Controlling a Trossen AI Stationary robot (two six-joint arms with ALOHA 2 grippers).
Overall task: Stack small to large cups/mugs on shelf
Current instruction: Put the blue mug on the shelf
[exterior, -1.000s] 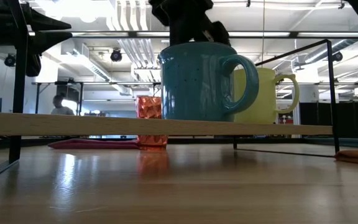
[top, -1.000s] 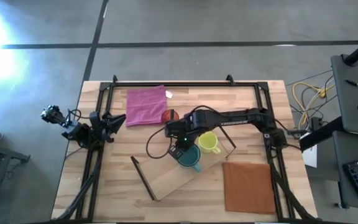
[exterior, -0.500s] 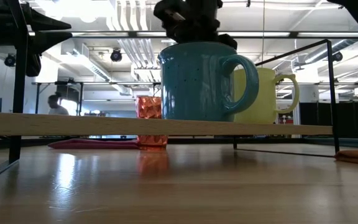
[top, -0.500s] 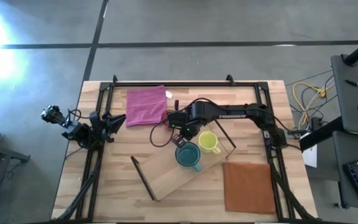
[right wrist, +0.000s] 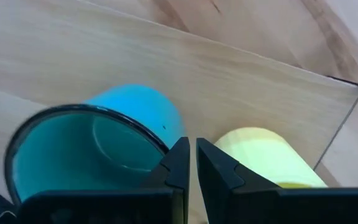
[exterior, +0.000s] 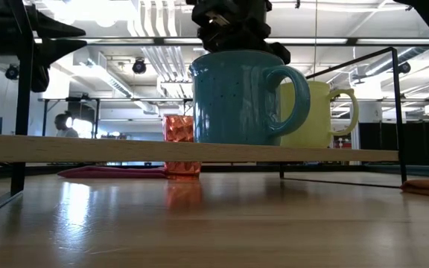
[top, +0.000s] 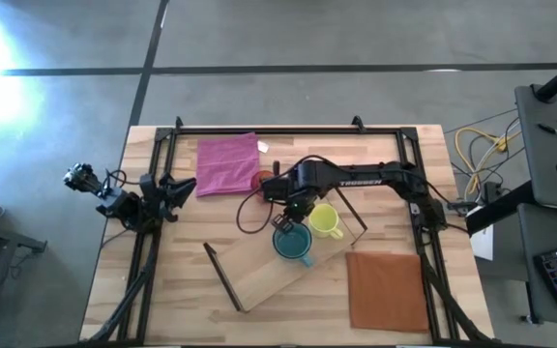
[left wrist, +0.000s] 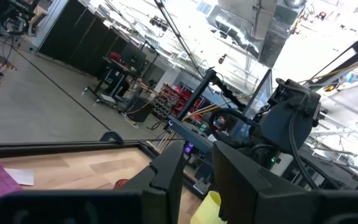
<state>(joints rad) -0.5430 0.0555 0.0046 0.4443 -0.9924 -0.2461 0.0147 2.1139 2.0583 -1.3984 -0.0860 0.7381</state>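
The teal mug (top: 293, 242) and the yellow-green mug (top: 324, 220) stand upright side by side on the light wooden shelf (top: 259, 275). The small orange-red cup (top: 258, 178) stands on the table beyond the shelf, next to the pink cloth; it also shows in the low view (exterior: 179, 145). My right gripper (top: 284, 215) hovers shut just above the teal mug's rim (right wrist: 92, 146), on its far side, and holds nothing. My left gripper (top: 184, 186) waits open at the table's left side.
A pink cloth (top: 227, 162) lies at the far left of the middle. A brown square mat (top: 385, 290) lies at the near right. Dark metal rails (top: 288, 128) frame the table. The shelf's wire end frames (top: 222, 278) stand up at both ends.
My right gripper has sunk slightly over the teal mug and drawn a little toward the table's far edge. Both mugs have stayed where they were on the shelf.
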